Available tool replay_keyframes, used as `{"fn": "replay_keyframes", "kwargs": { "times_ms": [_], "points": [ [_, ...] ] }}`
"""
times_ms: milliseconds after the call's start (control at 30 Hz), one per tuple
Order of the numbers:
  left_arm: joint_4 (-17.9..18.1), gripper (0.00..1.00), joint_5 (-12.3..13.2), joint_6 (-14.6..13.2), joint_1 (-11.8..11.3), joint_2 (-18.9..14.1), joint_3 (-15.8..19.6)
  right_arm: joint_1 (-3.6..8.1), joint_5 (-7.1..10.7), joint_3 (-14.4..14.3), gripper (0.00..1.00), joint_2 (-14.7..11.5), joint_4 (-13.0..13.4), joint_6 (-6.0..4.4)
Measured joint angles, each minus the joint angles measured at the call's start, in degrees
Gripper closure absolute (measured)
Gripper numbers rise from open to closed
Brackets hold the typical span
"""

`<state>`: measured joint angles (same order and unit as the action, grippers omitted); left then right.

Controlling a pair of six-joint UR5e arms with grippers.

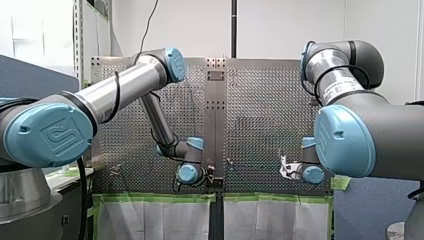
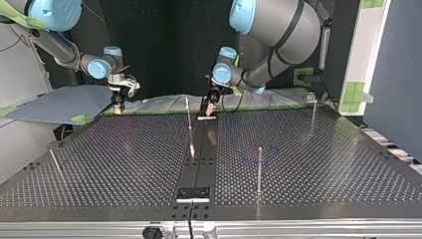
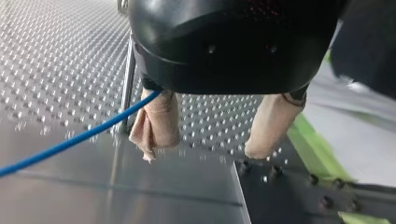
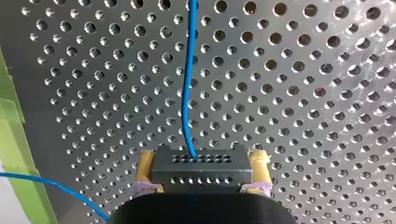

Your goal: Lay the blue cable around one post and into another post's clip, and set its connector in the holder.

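The right gripper (image 4: 203, 157) is clamped on the black connector (image 4: 200, 170), above the perforated desk (image 4: 303, 93). The connector's long axis runs pad to pad. Its cable face points ahead, and the blue cable (image 4: 188, 84) leaves it straight forward. The left gripper (image 3: 201, 150) stands apart, the cable meeting the base of one finger beside a post (image 3: 127, 88). Risk: unguided slack may miss the post, and tension could twist the connector.
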<state>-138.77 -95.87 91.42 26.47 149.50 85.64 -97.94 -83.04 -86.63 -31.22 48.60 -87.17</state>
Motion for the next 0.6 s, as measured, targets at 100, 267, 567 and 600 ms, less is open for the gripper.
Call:
{"fn": "replay_keyframes", "kwargs": {
  "times_ms": [100, 267, 567, 600],
  "points": [
    [-0.02, 0.0, 1.52, -1.69, -0.01, -1.62, 1.66, -0.01, 0.04, 0.0, 0.81, 0.02, -0.14, -0.02],
    [-0.02, 0.0, 2.84, -3.49, -0.02, -3.38, 4.46, -0.09, 0.06, 0.0, 0.81, 0.08, -0.41, -0.03],
    [0.44, 0.0, 4.82, -3.69, 0.1, -3.91, 5.71, -0.11, 0.07, 0.01, 0.81, 0.11, -0.82, -0.04],
    [0.67, 0.0, 5.14, -3.57, 0.11, -3.94, 5.72, -0.1, 0.07, 0.0, 0.81, 0.11, -0.82, -0.04]
  ]
}}
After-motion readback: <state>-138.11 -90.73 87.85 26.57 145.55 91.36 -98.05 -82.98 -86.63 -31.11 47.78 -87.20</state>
